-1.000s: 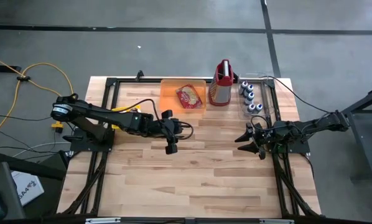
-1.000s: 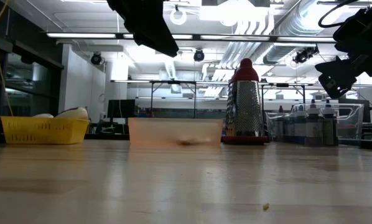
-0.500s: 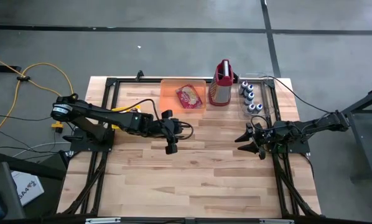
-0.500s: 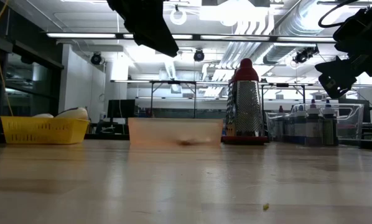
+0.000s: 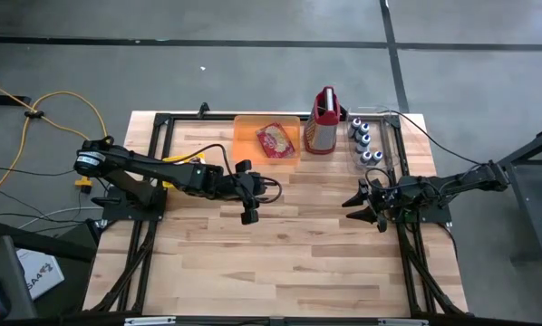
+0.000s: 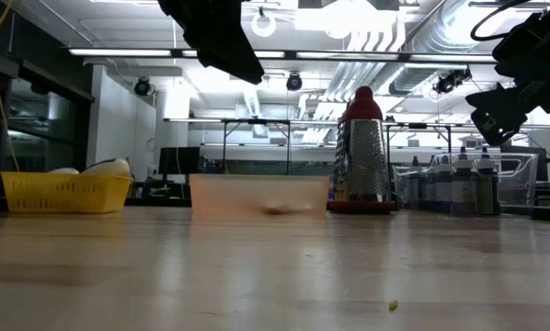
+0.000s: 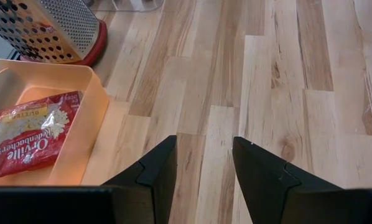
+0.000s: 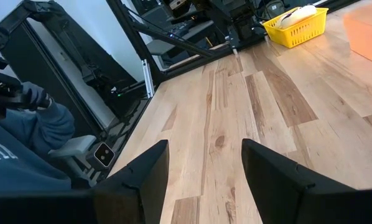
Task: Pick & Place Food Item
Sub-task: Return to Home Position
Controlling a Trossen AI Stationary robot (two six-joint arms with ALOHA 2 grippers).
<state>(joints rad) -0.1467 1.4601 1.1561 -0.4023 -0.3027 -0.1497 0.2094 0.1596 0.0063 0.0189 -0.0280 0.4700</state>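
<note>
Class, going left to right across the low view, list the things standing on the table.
yellow bin → orange tub → red-topped grater → clear box of bottles

You've got grey concrete floor [image 5: 253, 72] all round the wooden table [image 5: 280, 258]. Ahead of the right arm's jaws a black frame [image 8: 127, 37] slants before a pale wall [image 8: 80, 31]. Well above the jaws, strip lights [image 6: 349, 18] and silver ducts [image 6: 422, 37] crowd the ceiling [image 6: 91, 28].

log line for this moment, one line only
left gripper: fingers open, empty, above table centre | right gripper: fingers open, empty, above table's right side | yellow bin: filled, table's left side
</note>
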